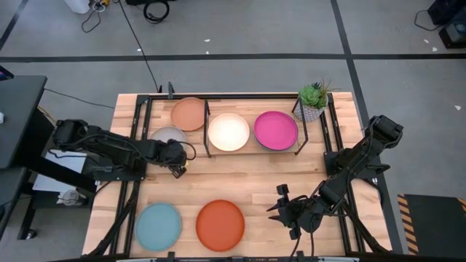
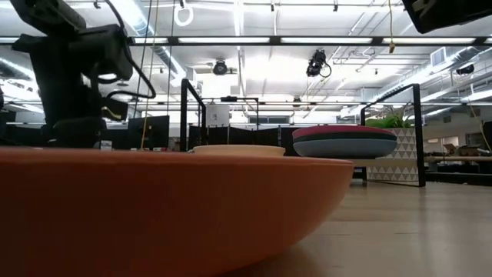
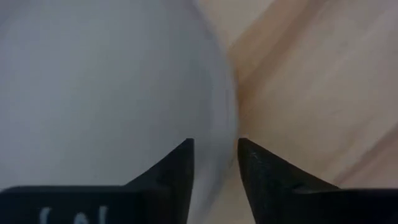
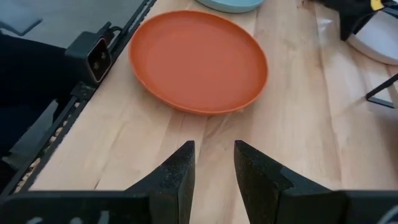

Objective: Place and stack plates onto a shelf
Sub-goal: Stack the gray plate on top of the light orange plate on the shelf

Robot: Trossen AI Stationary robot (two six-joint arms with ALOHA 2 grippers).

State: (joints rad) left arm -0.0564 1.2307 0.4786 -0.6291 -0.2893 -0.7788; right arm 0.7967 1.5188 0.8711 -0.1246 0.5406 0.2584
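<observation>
The left wrist view looks closely down on the grey plate (image 3: 106, 87), whose pale, matte surface fills most of the picture. The plate's curved rim runs beside the light wooden table (image 3: 311, 81), which shows bare next to the plate, its grain lines and board seams visible. The left gripper (image 3: 215, 163) sits right at the plate's rim: its two dark, pointed fingers (image 3: 177, 171) stand a narrow gap apart, one finger over the plate's surface, the other at the rim's outer edge toward the table. The rim passes between the two tips. Whether the fingers actually touch the plate cannot be told.
</observation>
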